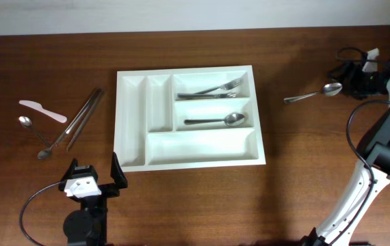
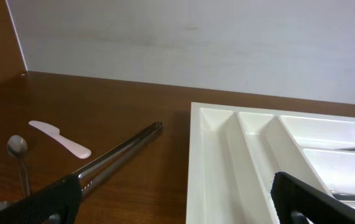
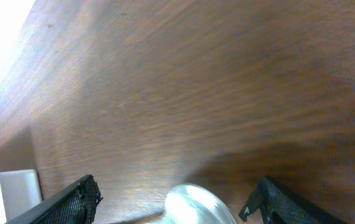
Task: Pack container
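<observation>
At the far left of the overhead view a white plastic knife (image 1: 42, 110) lies on the wooden table (image 1: 304, 150), with a small spoon (image 1: 32, 130) just below it and a pair of tongs (image 1: 80, 119) slanting beside them. Lower left, the left gripper (image 1: 96, 171) hangs with its jaws spread wide and nothing between them, just off the tray's lower left corner.

The tray (image 1: 202, 147) sits at the centre of the frame, flat on the table. Its long axis runs left to right, the right end turned slightly upward. Its two narrow compartments stand at the left end, running top to bottom. Forks (image 1: 212, 89) lie in the upper right compartment, a large spoon (image 1: 215, 120) lies in the one below, and both point along the tray's length.

To the right, well apart from the tray, a loose spoon (image 1: 311, 93) lies aslant with its bowl at the upper right. The right gripper (image 3: 176, 186) has its jaws parted on either side of that bowl, with a gap on both sides.
</observation>
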`<state>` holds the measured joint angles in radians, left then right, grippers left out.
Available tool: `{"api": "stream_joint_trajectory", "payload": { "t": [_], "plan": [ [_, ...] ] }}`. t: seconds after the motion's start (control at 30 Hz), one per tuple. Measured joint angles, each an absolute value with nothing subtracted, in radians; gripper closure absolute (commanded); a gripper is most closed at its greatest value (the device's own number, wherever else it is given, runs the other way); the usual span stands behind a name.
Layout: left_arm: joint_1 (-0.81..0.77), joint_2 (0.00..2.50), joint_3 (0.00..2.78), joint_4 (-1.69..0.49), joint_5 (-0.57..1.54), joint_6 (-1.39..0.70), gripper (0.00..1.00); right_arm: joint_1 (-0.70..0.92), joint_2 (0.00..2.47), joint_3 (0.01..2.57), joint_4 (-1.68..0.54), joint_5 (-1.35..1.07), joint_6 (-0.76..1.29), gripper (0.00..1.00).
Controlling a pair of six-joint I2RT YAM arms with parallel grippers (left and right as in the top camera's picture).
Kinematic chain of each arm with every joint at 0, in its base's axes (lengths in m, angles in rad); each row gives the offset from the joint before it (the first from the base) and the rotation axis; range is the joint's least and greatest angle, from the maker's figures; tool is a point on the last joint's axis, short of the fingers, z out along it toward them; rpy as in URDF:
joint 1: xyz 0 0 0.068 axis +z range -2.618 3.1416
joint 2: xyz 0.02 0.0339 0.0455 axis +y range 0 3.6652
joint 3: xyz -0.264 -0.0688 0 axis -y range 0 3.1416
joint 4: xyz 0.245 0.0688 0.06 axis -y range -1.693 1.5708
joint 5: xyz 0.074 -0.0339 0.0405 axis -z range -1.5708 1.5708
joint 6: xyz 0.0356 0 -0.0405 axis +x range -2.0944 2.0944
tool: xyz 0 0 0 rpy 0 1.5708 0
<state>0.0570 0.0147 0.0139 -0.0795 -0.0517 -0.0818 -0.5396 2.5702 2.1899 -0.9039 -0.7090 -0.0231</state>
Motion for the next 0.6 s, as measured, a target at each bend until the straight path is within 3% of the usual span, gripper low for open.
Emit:
{"api": "stream_joint_trajectory", "payload": {
  "t": [0.23, 0.43, 0.6],
  "plan": [
    [0.057, 0.015, 0.014, -0.08, -0.052, -0.082, 0.01, -0.488, 2.568, 2.168, -0.884, -0.727, -0.026, 0.38],
    [0.057, 0.015, 0.014, -0.08, -0.052, -0.082, 0.01, -0.477, 2.569, 2.151, -0.889, -0.706, -0.016, 0.78],
    [0.057, 0.015, 0.014, -0.08, -0.052, -0.082, 0.01, -0.477, 2.572, 2.146, -0.889, -0.689, 0.001, 0.88]
  ]
}}
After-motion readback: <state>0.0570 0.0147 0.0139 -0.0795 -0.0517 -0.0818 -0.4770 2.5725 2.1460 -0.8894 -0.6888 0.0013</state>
